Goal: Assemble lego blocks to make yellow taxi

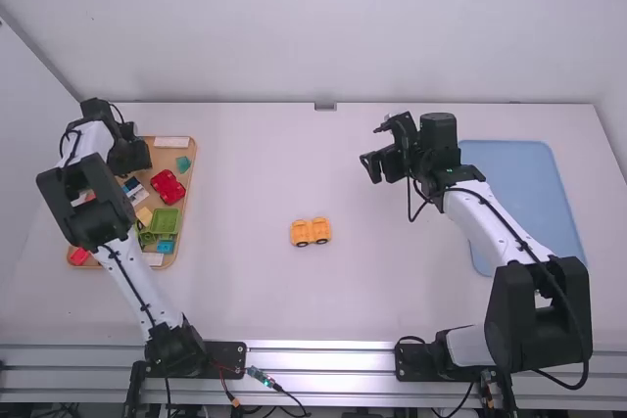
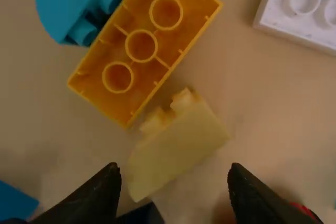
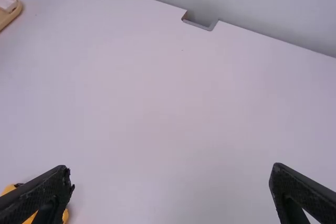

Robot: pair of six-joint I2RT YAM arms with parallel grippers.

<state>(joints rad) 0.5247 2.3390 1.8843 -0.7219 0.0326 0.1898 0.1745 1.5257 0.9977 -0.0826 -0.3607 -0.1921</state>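
High view, left hand (image 1: 132, 156) open over tray (image 1: 163, 158), orange wheeled base (image 1: 311, 231)

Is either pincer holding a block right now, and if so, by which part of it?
Nothing is held. The left pincer is open, with clear gaps between its fingers and the pale yellow block; the right pincer is open and empty.

White table (image 1: 245, 183), small notch (image 1: 325, 107) cut into the far edge, about mid-length. Three items set directly on it. Brown tray (image 1: 188, 181) with rounded corners placed near the left edge, partly hidden. Flat blue panel (image 1: 519, 173), rounded corners, placed near the right edge, also partly hidden. Yellow-orange wheeled piece (image 1: 312, 231) seated between them, well apart from both, dark wheels turned to the near edge.
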